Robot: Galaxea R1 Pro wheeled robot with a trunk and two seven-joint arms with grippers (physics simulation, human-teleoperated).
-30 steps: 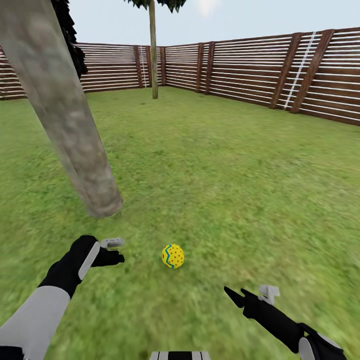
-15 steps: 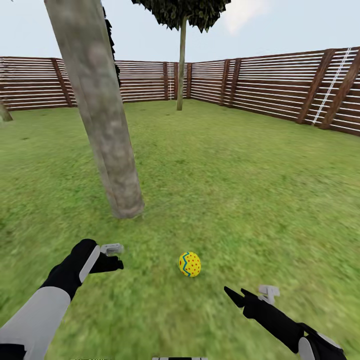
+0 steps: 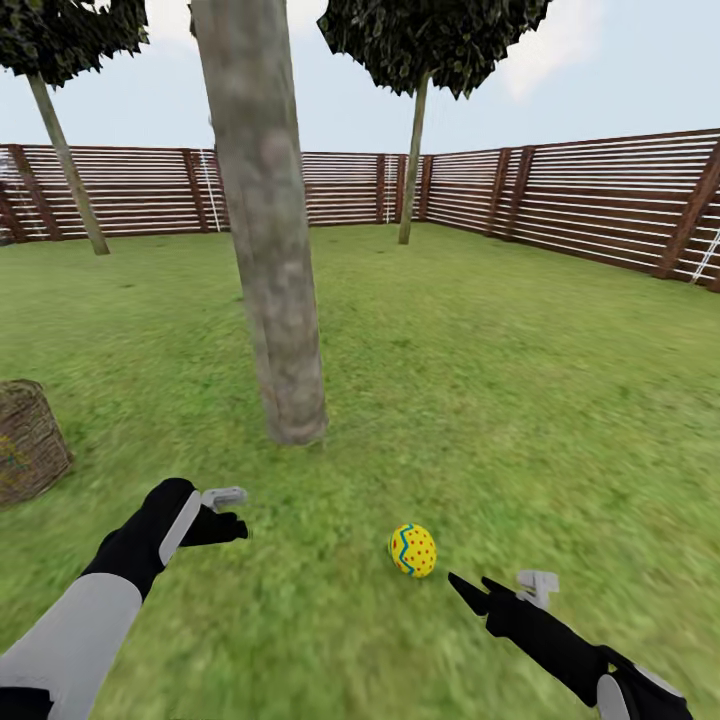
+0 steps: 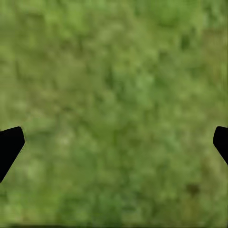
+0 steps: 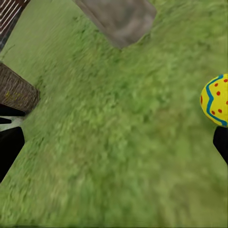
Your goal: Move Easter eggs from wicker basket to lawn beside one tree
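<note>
Lawn (image 3: 520,400): mottled green grass, flat, running to the enclosure on all visible sides; also under both wrist cameras (image 4: 114,95) (image 5: 118,156).

Slat fence (image 3: 600,195): brown horizontal boards with upright posts, closing the garden at the back and right of the head view.

Tree (image 3: 270,250): thick, mottled grey-brown trunk, standing in the grass in the near middle ground; its foot shows in the right wrist view (image 5: 118,19). Two slimmer trees stand near the fence, one far left (image 3: 65,150), one centre back (image 3: 412,160), each with dark green foliage.

Wicker basket (image 3: 28,440): brown woven, at the left edge of the head view, well apart from the trunk; part of its wall appears in the right wrist view (image 5: 16,92). Contents cannot be told.

Left gripper (image 3: 232,512): black, held above bare grass, fingers spread wide with nothing between them, tips at the frame edges in the left wrist view (image 4: 9,145).

Right gripper (image 3: 495,590): black, low over the grass, fingers parted and empty.

Easter egg (image 3: 412,550): yellow, red dots, blue zigzag band; lying on the lawn near the trunk's foot, just beside the right gripper's tip without touching it; also seen in the right wrist view (image 5: 216,99).
</note>
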